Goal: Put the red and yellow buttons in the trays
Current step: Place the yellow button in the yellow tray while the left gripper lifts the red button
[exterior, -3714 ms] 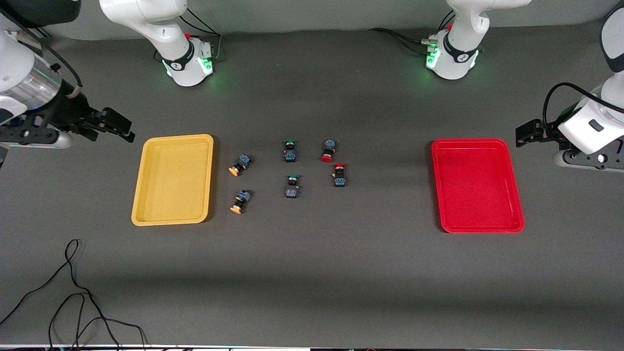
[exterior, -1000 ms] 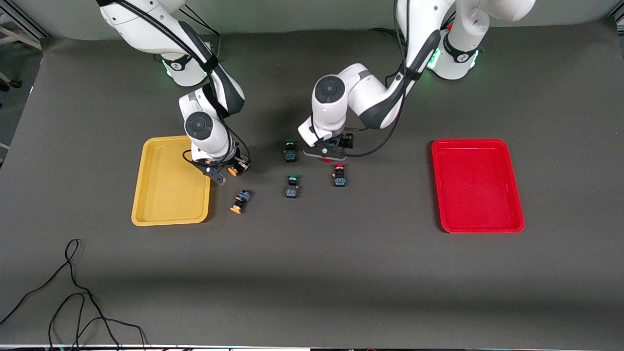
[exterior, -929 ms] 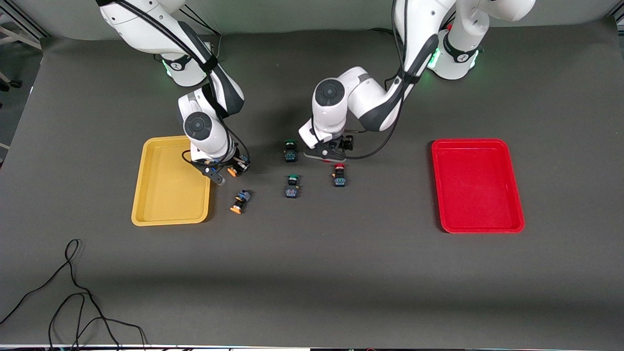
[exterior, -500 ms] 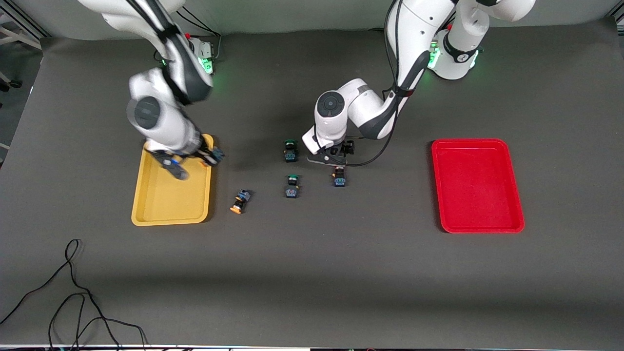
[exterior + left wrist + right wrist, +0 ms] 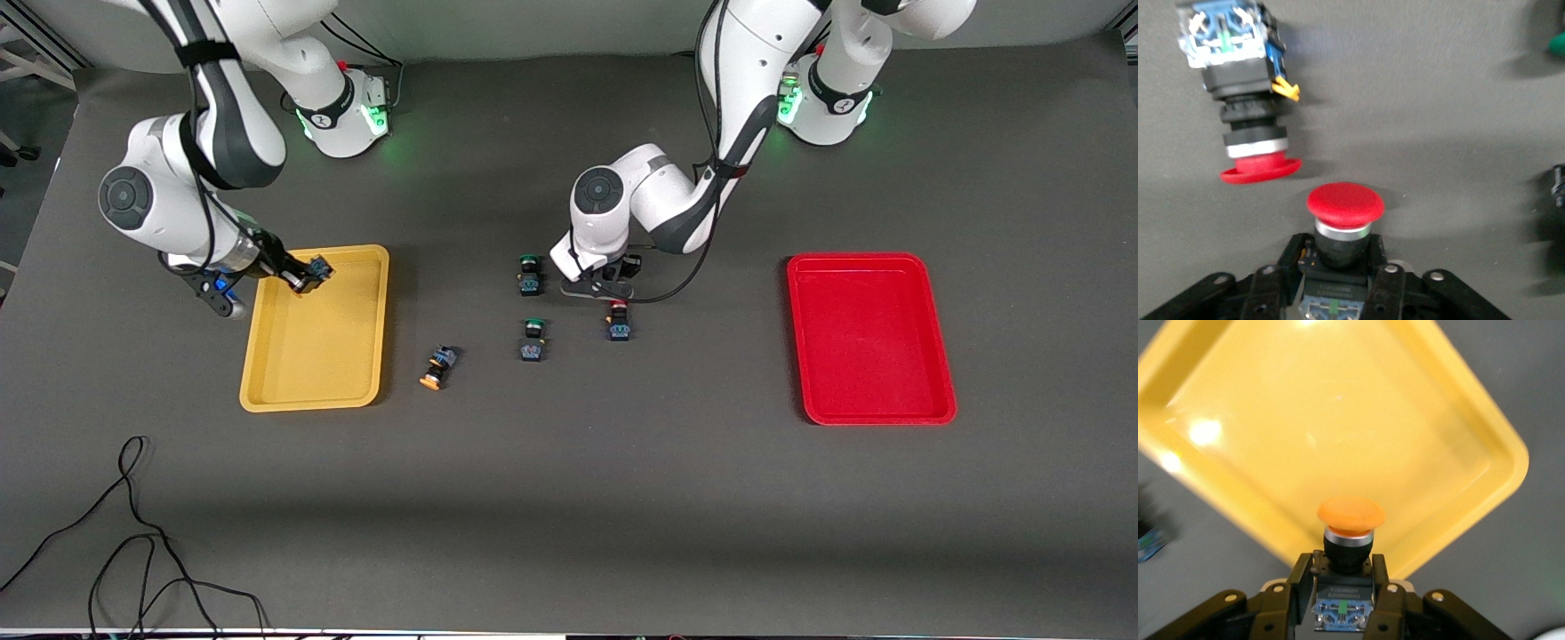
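The left end effector (image 5: 1341, 280) holds a button with a red cap (image 5: 1345, 203) by its dark body, one finger (image 5: 1381, 290) on each side. The button still lies on the grey counter (image 5: 1438, 120). Another red button (image 5: 1245, 100) lies on its side on the counter, just beside the held one.

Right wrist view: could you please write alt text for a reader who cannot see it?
The right gripper holds a button with an orange-yellow cap above the yellow tray, which rests on the dark grey table.
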Motion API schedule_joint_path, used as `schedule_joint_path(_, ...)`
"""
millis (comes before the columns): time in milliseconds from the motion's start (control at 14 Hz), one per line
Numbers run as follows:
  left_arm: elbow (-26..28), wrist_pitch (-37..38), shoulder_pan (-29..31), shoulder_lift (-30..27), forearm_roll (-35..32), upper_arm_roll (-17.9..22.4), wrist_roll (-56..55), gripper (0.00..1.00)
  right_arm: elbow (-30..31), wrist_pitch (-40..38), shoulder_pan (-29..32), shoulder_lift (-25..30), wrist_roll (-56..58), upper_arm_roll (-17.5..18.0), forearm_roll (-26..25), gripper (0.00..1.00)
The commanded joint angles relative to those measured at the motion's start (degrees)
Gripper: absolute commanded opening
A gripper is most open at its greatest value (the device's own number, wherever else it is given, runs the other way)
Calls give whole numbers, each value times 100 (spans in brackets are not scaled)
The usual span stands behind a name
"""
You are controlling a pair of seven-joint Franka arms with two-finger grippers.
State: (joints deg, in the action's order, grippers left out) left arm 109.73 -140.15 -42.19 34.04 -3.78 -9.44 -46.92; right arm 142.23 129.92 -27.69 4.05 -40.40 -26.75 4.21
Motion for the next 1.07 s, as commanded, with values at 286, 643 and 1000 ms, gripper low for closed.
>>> schedule_joint_path(286,-1355,2331,482,-810,755,39,-231,11,622,1607,-96,-914,586,-287,176,26)
schedule_joint_path(643,-1516,3360,1422,-1504,1090,92,-214,11,621,1651,-105,-1047,700,-278,447,100)
schedule_joint_path(1000,-982,4083,2959,-2110,757,92,1039,11,551,1545,-122,-828,691,-243,484,100)
